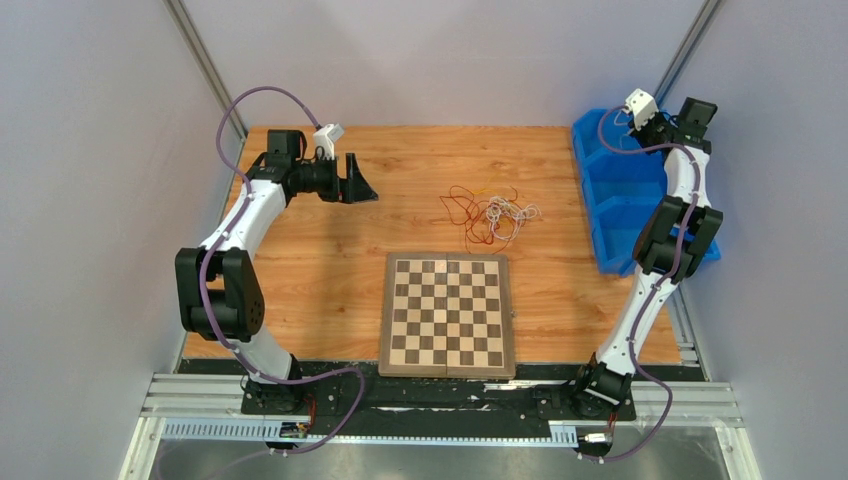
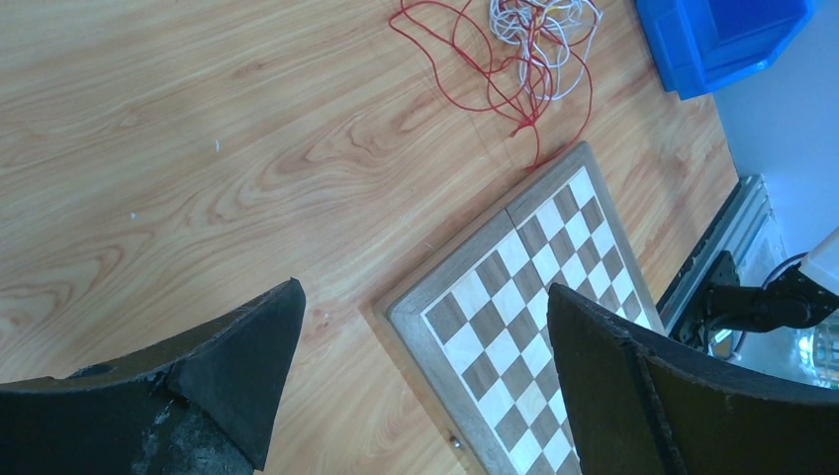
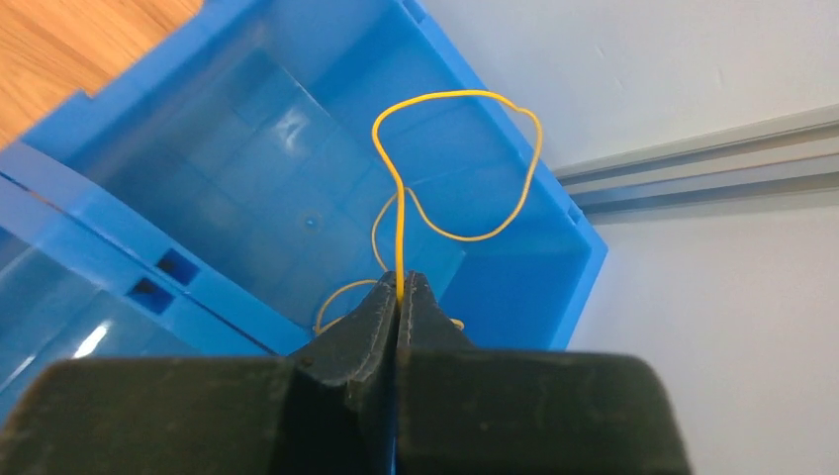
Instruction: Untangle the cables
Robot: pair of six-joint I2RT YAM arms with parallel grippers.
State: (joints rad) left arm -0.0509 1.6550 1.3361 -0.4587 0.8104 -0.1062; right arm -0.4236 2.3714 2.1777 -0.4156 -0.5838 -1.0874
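The cables (image 1: 490, 212) lie as a small tangle of thin red and white wires on the wooden table, just beyond the chessboard; in the left wrist view the cables (image 2: 534, 49) are at the top edge. My left gripper (image 1: 362, 190) hovers to the left of the tangle, well apart from it. It stands open (image 2: 425, 292) with nothing between its fingers. My right gripper (image 1: 632, 120) is over the far end of the blue bins. It is shut (image 3: 399, 282) on a thin yellow cable (image 3: 398, 237), which loops above the bin's floor.
A chessboard (image 1: 447, 313) lies at the near middle of the table, also in the left wrist view (image 2: 524, 307). A row of blue bins (image 1: 610, 190) lines the right edge; the bin (image 3: 247, 178) under the right gripper holds only the yellow wire. Grey walls enclose the table.
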